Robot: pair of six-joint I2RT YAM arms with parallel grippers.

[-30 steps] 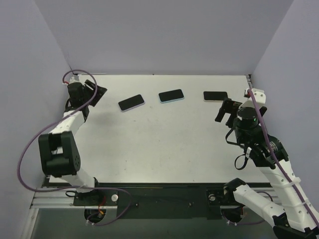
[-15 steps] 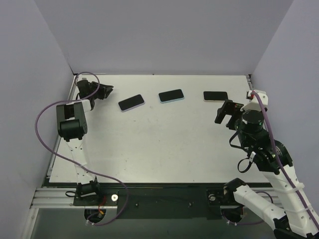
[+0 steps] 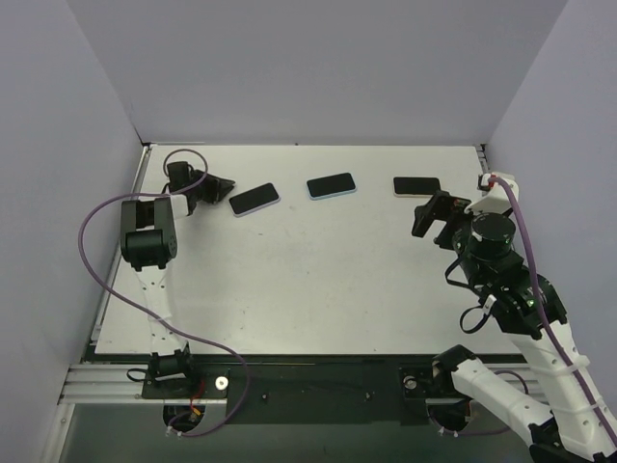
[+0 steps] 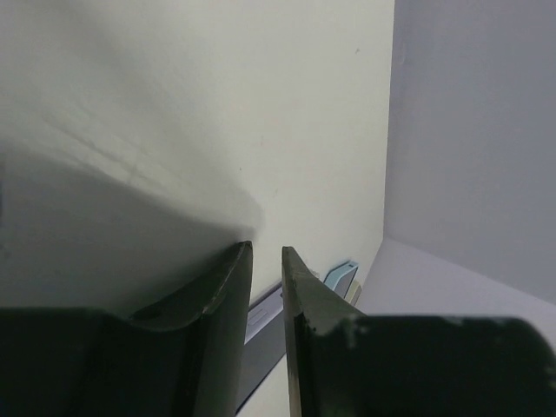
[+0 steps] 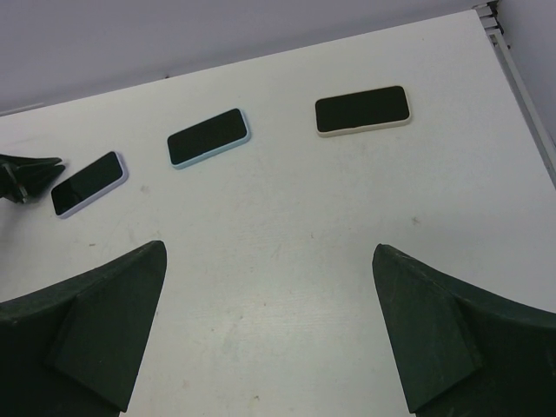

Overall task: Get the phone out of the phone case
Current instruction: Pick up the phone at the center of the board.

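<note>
Three phones in cases lie in a row at the back of the table: a lilac-cased one (image 3: 254,199), a light blue-cased one (image 3: 331,185) and a cream-cased one (image 3: 416,185). My left gripper (image 3: 220,185) lies low on the table just left of the lilac-cased phone, its jaws almost together and empty (image 4: 267,249). The phone's edge (image 4: 263,314) shows through the narrow gap. My right gripper (image 3: 434,214) is wide open and empty (image 5: 269,248), hovering in front of the cream-cased phone (image 5: 361,109). The right wrist view also shows the blue-cased (image 5: 208,137) and lilac-cased (image 5: 87,183) phones.
Purple walls close in the white table (image 3: 308,280) at the back and both sides. The left arm's purple cable (image 3: 96,231) loops over the table's left edge. The table's right edge rail (image 5: 512,61) lies beside the cream-cased phone.
My left gripper has swung from the far left corner rightwards, up to the lilac-cased phone's left end. My right gripper has shifted slightly and stays open.
</note>
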